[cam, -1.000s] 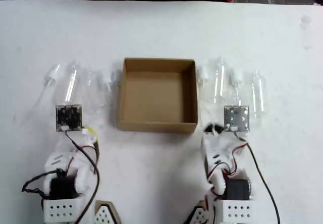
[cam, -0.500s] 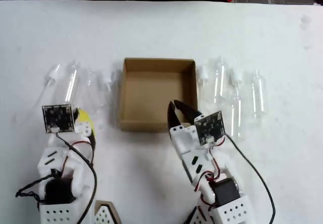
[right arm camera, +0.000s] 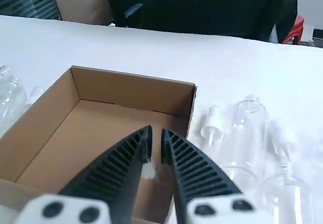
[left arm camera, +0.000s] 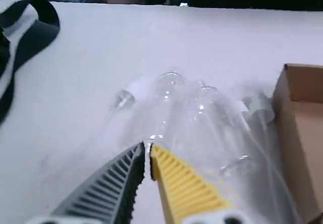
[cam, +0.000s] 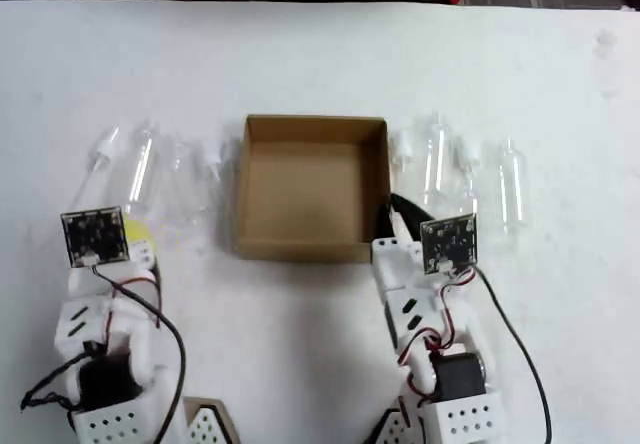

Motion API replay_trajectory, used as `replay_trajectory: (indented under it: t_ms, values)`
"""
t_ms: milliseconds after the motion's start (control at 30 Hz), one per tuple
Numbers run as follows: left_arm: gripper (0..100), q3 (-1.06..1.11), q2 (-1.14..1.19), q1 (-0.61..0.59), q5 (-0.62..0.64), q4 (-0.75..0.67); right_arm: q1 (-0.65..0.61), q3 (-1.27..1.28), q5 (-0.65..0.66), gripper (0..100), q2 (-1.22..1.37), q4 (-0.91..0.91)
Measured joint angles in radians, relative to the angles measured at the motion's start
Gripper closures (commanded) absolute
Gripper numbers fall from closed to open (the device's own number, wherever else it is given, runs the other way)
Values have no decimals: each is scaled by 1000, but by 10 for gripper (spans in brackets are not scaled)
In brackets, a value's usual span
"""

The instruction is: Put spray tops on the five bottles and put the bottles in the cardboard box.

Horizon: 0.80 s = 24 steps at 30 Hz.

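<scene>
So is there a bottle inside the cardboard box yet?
No, the cardboard box has nothing but its bare floor inside, and the bottles lie on the table to either side of it.

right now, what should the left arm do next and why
Probably open the left gripper and ease it forward around the nearest bottle. It is shut, the bottle lies uncapped just ahead of its tips with a spray top beside it, and the cardboard box holds nothing yet.
</scene>
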Motion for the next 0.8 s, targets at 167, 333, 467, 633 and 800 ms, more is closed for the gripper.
replay_trajectory:
  t_ms: [167, 333, 467, 633, 800]
  values:
    - [976, 52, 0, -91, -68, -77, 2, 0, 0, 977, 0, 0]
    - [976, 64, 0, -149, -68, -115, 20, 0, 0, 977, 0, 0]
    - [976, 64, 0, -153, -68, -117, 63, 0, 0, 977, 0, 0]
    - [929, 64, 0, -141, -86, -103, 78, 0, 0, 977, 0, 0]
    - [902, 20, 0, -60, -161, -60, 78, 0, 0, 977, 0, 0]
